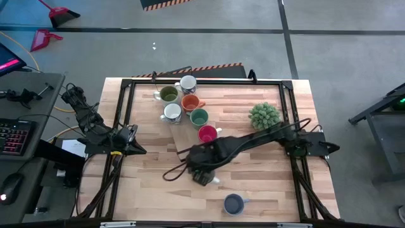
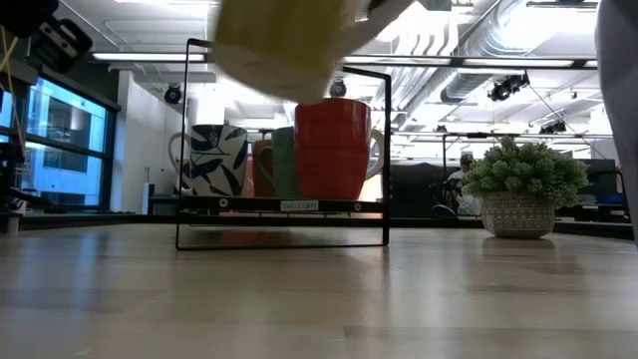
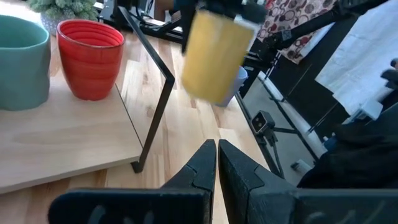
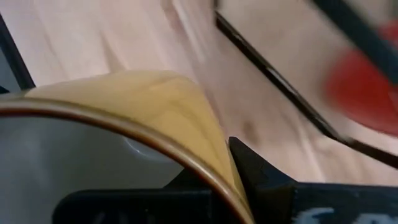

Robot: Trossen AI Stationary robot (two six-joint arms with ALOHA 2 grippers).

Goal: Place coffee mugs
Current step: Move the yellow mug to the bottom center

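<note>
My right gripper [image 1: 205, 174] reaches to the table's middle and is shut on a cream-yellow mug [image 3: 214, 56], which hangs above the table top [image 2: 289, 40]. Six mugs stand on their bases on a wooden board [image 1: 183, 131] inside a black wire frame: olive green [image 1: 168, 95], patterned white [image 1: 188, 83], orange [image 1: 192, 102], white [image 1: 172, 113], teal [image 1: 199, 117] and red [image 1: 207, 133]. A blue mug [image 1: 234, 204] stands on the table near its near edge. My left gripper [image 3: 216, 150] is shut and hovers at the table's left side, touching nothing. My right gripper holds the cream-yellow mug by its rim [image 4: 205, 168]. One dark finger [image 4: 252, 171] lies against the outside of the wall; the other finger is inside the mug. It comes from above. The mug is lifted clear of the table and tilted.
A spiky green potted plant [image 1: 264, 116] stands right of the board. The black frame's uprights [image 3: 158, 87] rise at the board's near edge. Bare wooden table lies between the board and the blue mug, and at the left.
</note>
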